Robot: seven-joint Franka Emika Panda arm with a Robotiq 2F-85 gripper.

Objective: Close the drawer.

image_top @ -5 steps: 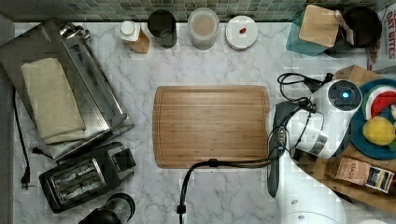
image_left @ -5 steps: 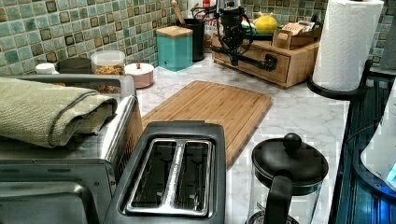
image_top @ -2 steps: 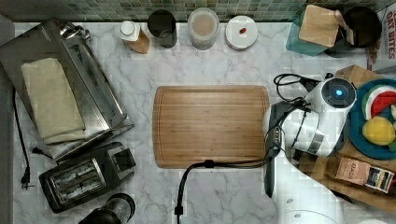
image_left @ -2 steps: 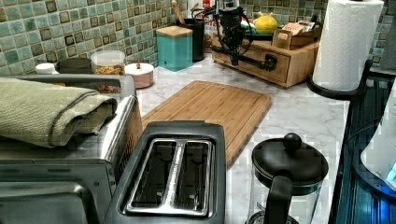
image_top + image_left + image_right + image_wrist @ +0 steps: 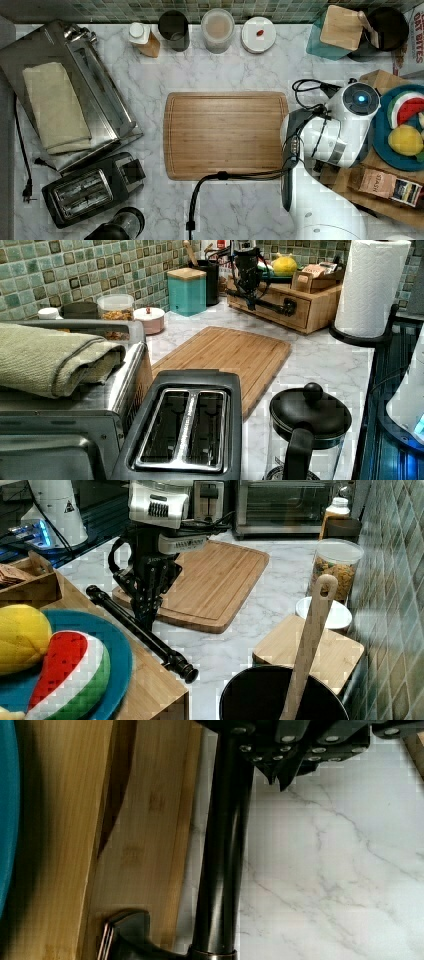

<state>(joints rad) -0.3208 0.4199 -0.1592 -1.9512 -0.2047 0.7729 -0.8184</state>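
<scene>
My gripper (image 5: 146, 617) has its fingers drawn together on nothing, tips on the counter side of the black handle (image 5: 220, 870); over the last second the arm has crept slightly toward the top view's left, and the handle seems to have shifted with it; the drawer (image 5: 145, 870), under the blue plate (image 5: 120, 650), looks slightly proud of its box, so I judge closing unfinished

1 cutting board (image 5: 226, 134), 1 toaster (image 5: 92, 189), 1 toaster oven (image 5: 75, 85), 1 paper towel roll (image 5: 371, 287), 1 teal canister (image 5: 186, 291)
</scene>
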